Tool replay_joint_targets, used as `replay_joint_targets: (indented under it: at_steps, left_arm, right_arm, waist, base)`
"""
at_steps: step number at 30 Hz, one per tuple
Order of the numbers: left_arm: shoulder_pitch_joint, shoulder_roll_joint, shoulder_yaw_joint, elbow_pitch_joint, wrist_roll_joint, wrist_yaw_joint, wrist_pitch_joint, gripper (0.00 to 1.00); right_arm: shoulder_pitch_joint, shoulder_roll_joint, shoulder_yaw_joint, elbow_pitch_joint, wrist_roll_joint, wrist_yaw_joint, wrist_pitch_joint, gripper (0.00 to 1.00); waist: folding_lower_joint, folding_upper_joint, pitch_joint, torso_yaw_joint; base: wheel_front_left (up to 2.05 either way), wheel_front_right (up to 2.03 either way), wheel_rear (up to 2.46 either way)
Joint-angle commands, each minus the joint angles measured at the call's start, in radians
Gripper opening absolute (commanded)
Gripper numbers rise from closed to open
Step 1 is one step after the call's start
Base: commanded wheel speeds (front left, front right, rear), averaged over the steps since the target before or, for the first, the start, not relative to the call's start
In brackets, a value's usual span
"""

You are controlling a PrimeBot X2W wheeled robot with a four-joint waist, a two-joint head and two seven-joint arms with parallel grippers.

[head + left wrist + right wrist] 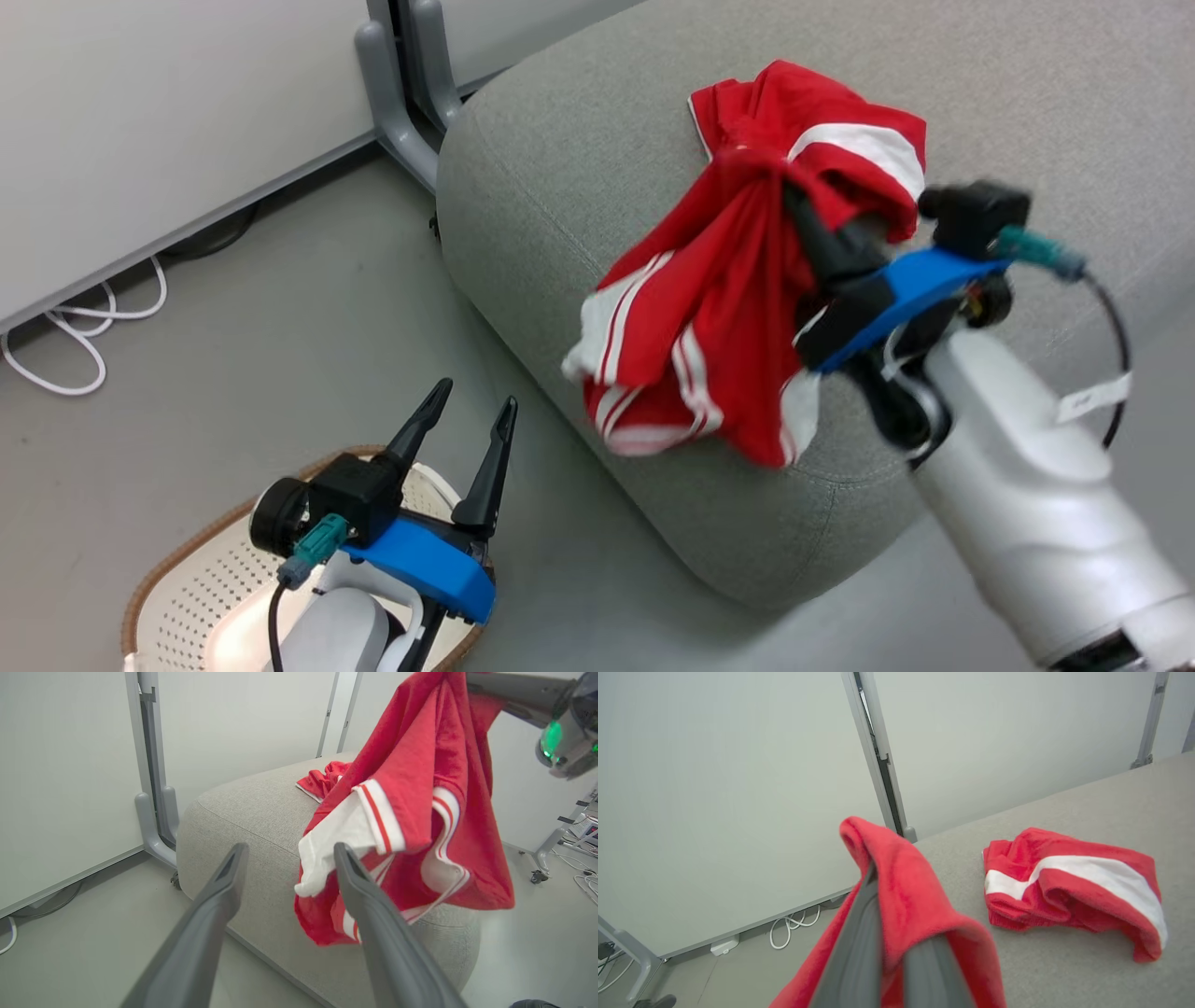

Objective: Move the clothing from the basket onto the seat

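One red garment with white stripes [709,308] hangs in the air over the front edge of the grey seat [579,140]. My right gripper [792,196] is shut on its upper folds. The right wrist view shows that gripper [873,877] wrapped in the red garment [906,882]. A second red garment [840,131] lies crumpled on the seat behind it [1064,882]. At lower left my left gripper [476,394] stands open above the cream perforated basket [201,583], holding nothing. In the left wrist view its gripper [290,848] points at the hanging garment [420,765] and the seat [243,807].
A grey stand foot [401,84] and a white partition stand just left of the seat. White cables [75,327] lie on the grey floor by the wall. A wheeled frame leg and more cables [542,863] sit to the seat's far side.
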Motion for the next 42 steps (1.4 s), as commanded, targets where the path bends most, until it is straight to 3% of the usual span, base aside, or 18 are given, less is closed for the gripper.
replay_joint_targets:
  at_steps: [1, 10, 15, 20, 29, 38, 40, 42]
  left_arm:
    - [-0.022, 0.01, -0.001, -0.006, 0.008, 0.0, -0.003, 1.0]
    - [-0.118, 0.079, -0.036, -0.053, 0.034, -0.001, 0.012, 1.0]
    - [-0.176, 0.119, -0.059, -0.106, 0.051, -0.001, 0.032, 1.0]
    - [-0.215, 0.145, -0.064, -0.163, 0.068, 0.001, 0.044, 1.0]
    - [-0.252, 0.175, -0.069, -0.245, 0.086, 0.008, 0.062, 1.0]
    - [-0.247, 0.173, -0.076, -0.258, 0.078, 0.017, 0.059, 1.0]
    - [-0.244, 0.169, -0.079, -0.254, 0.077, 0.019, 0.056, 1.0]
    - [-0.244, 0.167, -0.081, -0.249, 0.074, 0.02, 0.055, 1.0]
  right_arm:
    - [-0.045, -0.014, -0.014, -0.013, 0.015, 0.0, 0.007, 0.0]
    - [-0.321, -0.242, -0.167, -0.048, 0.102, 0.0, 0.117, 0.0]
    - [-0.415, -0.374, -0.278, -0.044, 0.044, 0.0, 0.083, 0.0]
    - [-0.435, -0.441, -0.397, 0.007, -0.007, 0.0, 0.022, 0.0]
    - [-0.363, -0.392, -0.507, 0.165, -0.029, 0.0, -0.033, 0.0]
    - [-0.337, -0.357, -0.501, 0.276, -0.052, 0.0, -0.056, 0.0]
    - [-0.34, -0.358, -0.497, 0.288, -0.053, 0.0, -0.058, 0.05]
    - [-0.341, -0.358, -0.492, 0.295, -0.054, 0.0, -0.059, 0.22]
  waist:
    - [0.0, -0.0001, 0.035, 0.013]
    - [0.0, -0.0001, 0.235, 0.098]
    - [0.0, -0.0001, 0.339, 0.149]
    - [0.0, -0.0001, 0.424, 0.189]
    - [0.0, -0.0001, 0.528, 0.236]
    - [0.0, -0.0001, 0.536, 0.259]
    - [0.0, -0.0001, 0.529, 0.261]
    - [0.0, -0.0001, 0.521, 0.263]
  base:
    - [0.0, 0.0, 0.0]
    - [0.0, 0.0, 0.0]
    - [0.0, 0.0, 0.0]
    - [0.0, 0.0, 0.0]
    - [0.0, 0.0, 0.0]
    - [0.0, 0.0, 0.0]
    - [0.0, 0.0, 0.0]
    - [0.0, 0.0, 0.0]
